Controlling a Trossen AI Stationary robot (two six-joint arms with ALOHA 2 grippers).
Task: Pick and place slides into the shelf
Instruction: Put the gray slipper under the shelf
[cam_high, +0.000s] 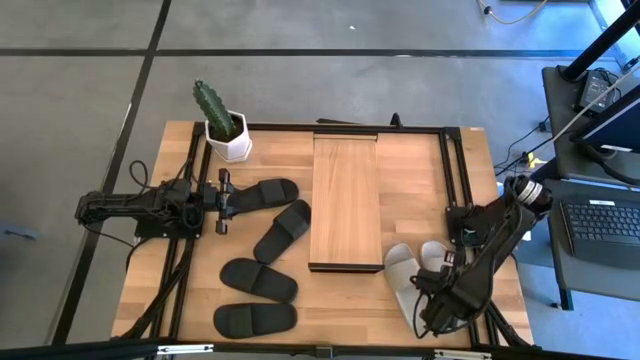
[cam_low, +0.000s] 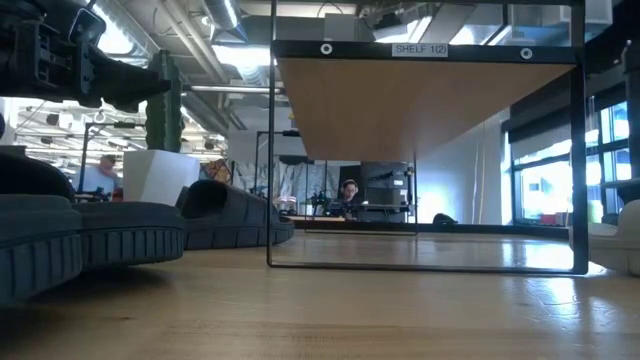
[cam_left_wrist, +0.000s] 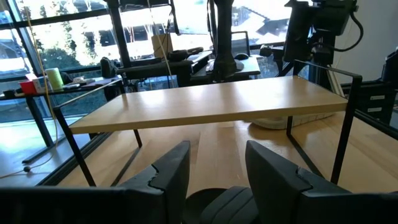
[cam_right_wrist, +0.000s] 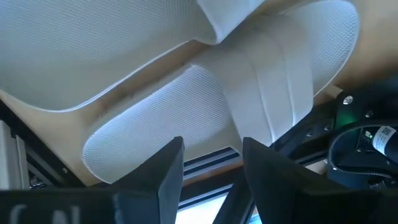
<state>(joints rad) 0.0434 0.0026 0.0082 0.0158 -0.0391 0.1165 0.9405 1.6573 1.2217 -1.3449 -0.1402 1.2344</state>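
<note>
Both jaws are spread: the left gripper (cam_high: 224, 199) may push the black slide (cam_high: 262, 194); the right gripper (cam_high: 432, 308) may drag both beige slides (cam_high: 400, 272).

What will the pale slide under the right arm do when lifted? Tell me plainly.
The pale slide is probably light for its size: it looks like moulded foam or rubber. Its textured footbed suggests it will not slip easily. Gripped by its wide strap, it would likely hang tilted and flex a little. The right end effector stands open just above it.
</note>
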